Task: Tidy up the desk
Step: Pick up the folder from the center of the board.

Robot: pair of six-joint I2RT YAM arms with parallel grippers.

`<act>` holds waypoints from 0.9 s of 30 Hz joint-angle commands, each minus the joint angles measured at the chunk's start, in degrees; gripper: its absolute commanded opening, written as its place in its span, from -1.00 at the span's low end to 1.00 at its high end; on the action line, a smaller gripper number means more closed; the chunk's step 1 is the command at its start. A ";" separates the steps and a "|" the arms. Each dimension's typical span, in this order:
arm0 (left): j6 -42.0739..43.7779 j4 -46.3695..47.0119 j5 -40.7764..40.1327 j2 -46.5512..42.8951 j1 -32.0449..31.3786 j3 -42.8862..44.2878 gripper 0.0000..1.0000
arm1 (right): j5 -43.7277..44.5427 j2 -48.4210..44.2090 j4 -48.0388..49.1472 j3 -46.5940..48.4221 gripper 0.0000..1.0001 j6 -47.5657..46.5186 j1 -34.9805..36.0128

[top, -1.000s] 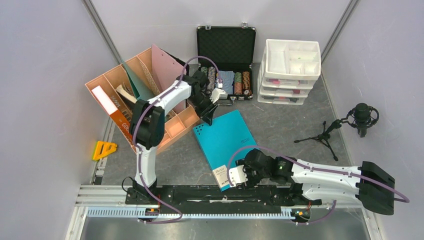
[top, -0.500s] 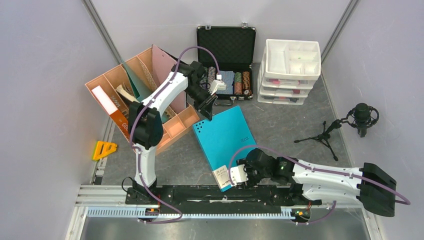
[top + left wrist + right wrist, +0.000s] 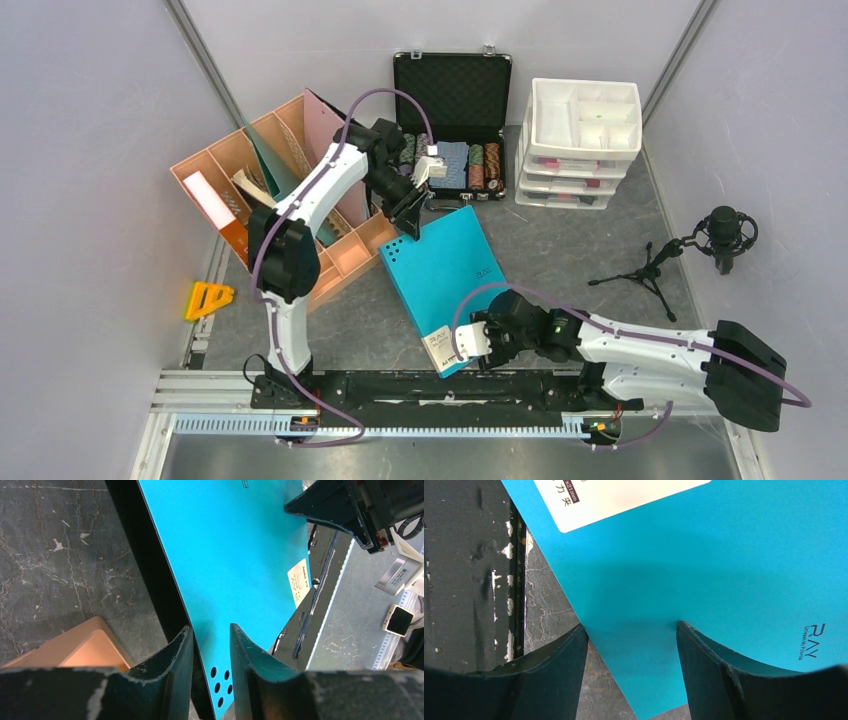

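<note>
— So, left fingers (image 3: 165, 680)?
— Pinch the far corner of the teal folder (image 3: 445, 280).
— Right fingers (image 3: 551, 680)?
— Gape wide, straddling the folder's near corner.
— And the surface (image 3: 570, 240)?
— Lies under the folder, dark grey, mottled.

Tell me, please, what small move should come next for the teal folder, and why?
Probably the left gripper should raise its corner of the teal folder and tilt it toward the pink organizer. Its fingers pinch the punched-hole corner, which sits right beside the organizer, while the right gripper is open around the near corner and cannot carry it.
</note>
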 commanded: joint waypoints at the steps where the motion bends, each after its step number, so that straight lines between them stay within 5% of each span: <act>1: -1.86 -17.50 13.95 -2.71 -4.23 -3.02 -0.32 | 17.28 6.02 8.57 -3.32 0.37 -4.71 -4.01; 27: -11.33 -17.45 13.73 -4.67 -4.23 -3.59 -0.70 | 22.93 10.76 14.24 -4.56 0.33 -6.37 -7.04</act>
